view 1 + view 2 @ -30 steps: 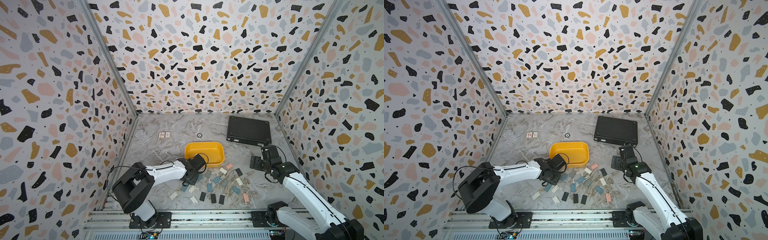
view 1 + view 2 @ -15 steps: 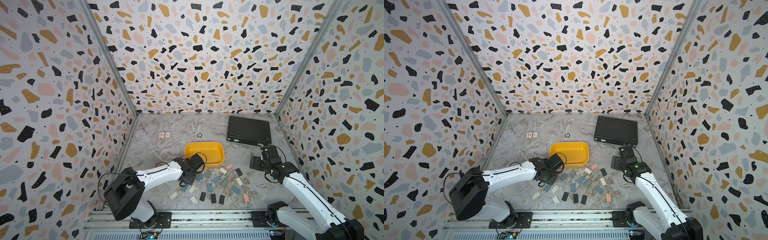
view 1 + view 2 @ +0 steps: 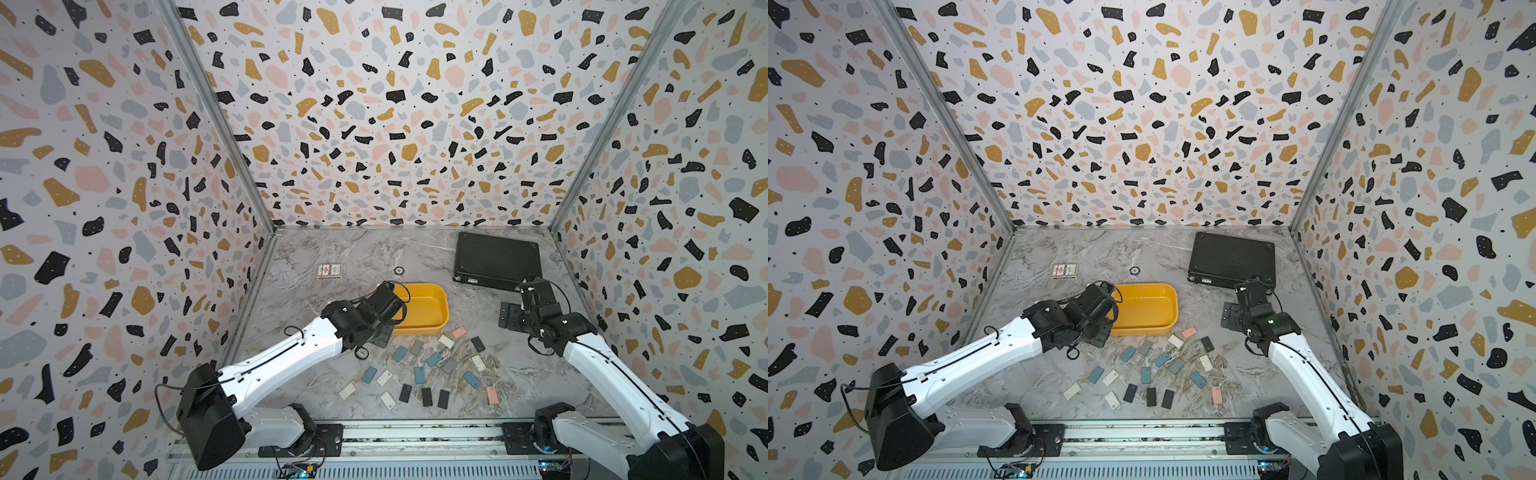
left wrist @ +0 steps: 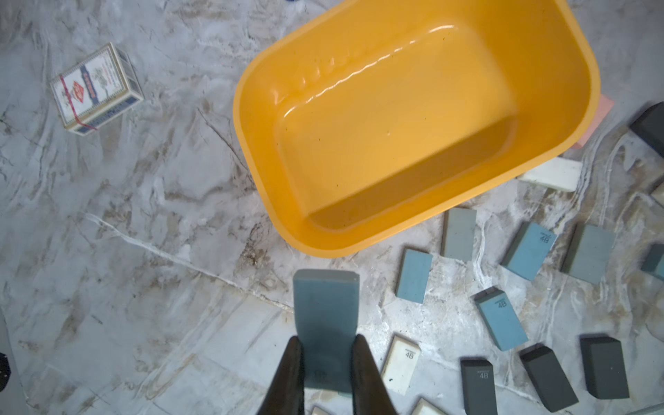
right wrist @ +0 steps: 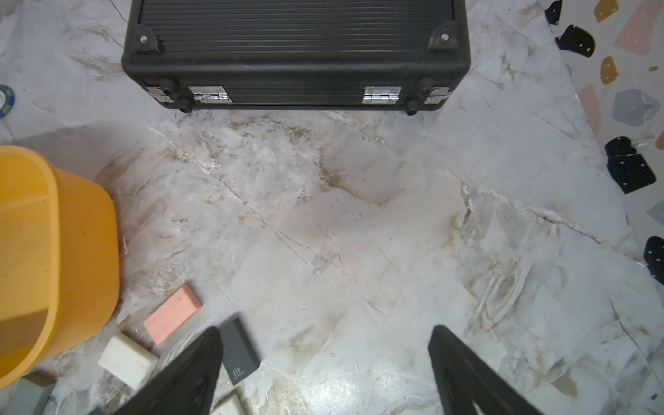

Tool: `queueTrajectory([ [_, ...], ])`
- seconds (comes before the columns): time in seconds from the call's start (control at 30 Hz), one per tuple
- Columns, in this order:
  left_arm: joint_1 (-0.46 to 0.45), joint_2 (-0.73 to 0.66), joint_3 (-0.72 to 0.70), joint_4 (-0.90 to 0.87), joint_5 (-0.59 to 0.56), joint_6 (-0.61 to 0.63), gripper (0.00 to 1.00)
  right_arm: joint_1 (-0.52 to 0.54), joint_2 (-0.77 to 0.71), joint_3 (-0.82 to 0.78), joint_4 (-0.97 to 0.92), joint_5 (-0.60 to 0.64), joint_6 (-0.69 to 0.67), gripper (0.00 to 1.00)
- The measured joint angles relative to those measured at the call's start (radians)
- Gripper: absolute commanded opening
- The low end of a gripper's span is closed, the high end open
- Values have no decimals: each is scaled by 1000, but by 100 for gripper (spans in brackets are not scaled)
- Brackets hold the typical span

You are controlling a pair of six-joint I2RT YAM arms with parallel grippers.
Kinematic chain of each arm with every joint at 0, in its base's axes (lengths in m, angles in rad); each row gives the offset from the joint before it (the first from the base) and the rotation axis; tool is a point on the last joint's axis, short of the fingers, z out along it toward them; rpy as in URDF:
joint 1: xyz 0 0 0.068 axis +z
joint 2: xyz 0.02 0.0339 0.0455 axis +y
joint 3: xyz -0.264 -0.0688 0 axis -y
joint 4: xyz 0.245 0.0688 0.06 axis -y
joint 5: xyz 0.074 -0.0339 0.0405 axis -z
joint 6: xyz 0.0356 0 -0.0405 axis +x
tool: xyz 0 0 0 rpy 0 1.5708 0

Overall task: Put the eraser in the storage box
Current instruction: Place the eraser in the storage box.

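Blue-grey eraser (image 4: pixel 325 316): I am holding it pinched by near end in left fingers (image 4: pixel 363 366), clear of worktop (image 4: pixel 125 287), I judge. Long axis running straight out from fingers toward storage box (image 4: pixel 251 151); box rim lying just ahead of eraser tip. Other side: right fingers (image 5: pixel 194 363) gaping wide, holding nothing, sitting by black case (image 5: pixel 294 43). I am counting left arm nearer; short forward carry needed.

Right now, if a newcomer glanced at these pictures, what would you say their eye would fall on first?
Probably the bright yellow storage box, empty, near the middle of the marble table. Next, the left gripper shut on a grey-blue eraser just short of the box's rim. Then the loose erasers in blue, black, white and pink, scattered between the box and the robot's base.
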Motion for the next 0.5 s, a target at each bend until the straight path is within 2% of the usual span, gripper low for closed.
queueTrajectory([
  [0.33, 170, 174, 61, 129, 113, 29, 12, 0, 67, 89, 1, 0, -31, 93],
  [0.5, 227, 293, 110, 177, 164, 32, 11, 0, 98, 100, 2, -2, -36, 93],
])
